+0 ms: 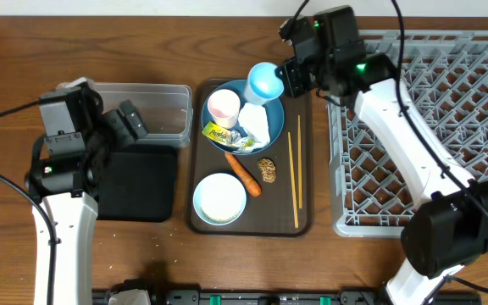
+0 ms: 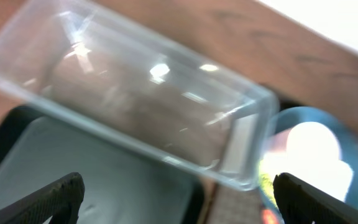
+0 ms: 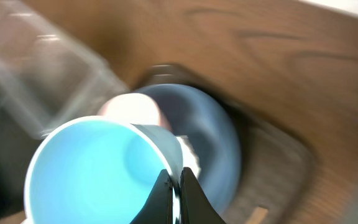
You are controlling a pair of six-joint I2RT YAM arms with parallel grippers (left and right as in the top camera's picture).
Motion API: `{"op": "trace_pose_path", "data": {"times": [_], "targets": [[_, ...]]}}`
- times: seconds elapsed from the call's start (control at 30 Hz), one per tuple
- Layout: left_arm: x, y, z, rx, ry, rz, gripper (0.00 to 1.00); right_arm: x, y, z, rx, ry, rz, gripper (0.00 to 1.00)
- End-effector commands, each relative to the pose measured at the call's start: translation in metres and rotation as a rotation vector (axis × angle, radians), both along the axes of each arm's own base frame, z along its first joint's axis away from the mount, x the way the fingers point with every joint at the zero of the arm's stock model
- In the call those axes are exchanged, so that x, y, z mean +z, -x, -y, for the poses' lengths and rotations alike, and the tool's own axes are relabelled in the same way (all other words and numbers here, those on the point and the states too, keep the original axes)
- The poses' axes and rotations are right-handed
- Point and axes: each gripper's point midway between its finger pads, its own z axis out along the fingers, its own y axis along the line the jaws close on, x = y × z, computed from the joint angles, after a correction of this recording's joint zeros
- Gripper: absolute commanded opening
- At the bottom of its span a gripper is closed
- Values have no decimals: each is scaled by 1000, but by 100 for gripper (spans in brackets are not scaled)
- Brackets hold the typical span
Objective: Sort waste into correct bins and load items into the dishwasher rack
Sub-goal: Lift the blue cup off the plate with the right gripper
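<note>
At the overhead's top centre, the right gripper (image 1: 286,78) pinches the blue cup (image 1: 263,80) by its thin rim; it looks light, stiff and probably slippery, while the left gripper (image 2: 179,190) gapes wide and empty.

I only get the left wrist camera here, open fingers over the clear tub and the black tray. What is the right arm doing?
Observer: The right gripper is shut on the rim of the light-blue cup, over the dark-blue bowl's edge.
Operator: Where are the chopsticks?
Observer: Side by side on the brown serving tray, along its rack side.
Operator: And the carrot?
Observer: On that tray, between the small white bowl and the brown food piece.
</note>
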Motion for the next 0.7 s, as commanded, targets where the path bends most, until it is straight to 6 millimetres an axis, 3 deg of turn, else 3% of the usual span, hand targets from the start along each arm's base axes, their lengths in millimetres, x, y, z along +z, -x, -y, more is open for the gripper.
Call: {"op": "trace_pose_path", "data": {"times": [0.0,0.13,0.3,0.5,0.67], "targets": [[12,-11,24,-103,108,50,98,40,20,-9,183,-225,-14,1],[7,-12,28,-121,132,33,98,42,13,9,150,-251,-29,1],[5,-12,35,-143,146,26,98,36,11,12,123,-219,-33,1],[9,-17,49,-199,126,53,98,4,3,21,-19,21,-26,1],[8,-19,53,-207,80,50,98,-13,5,10,-66,188,14,1]]}}
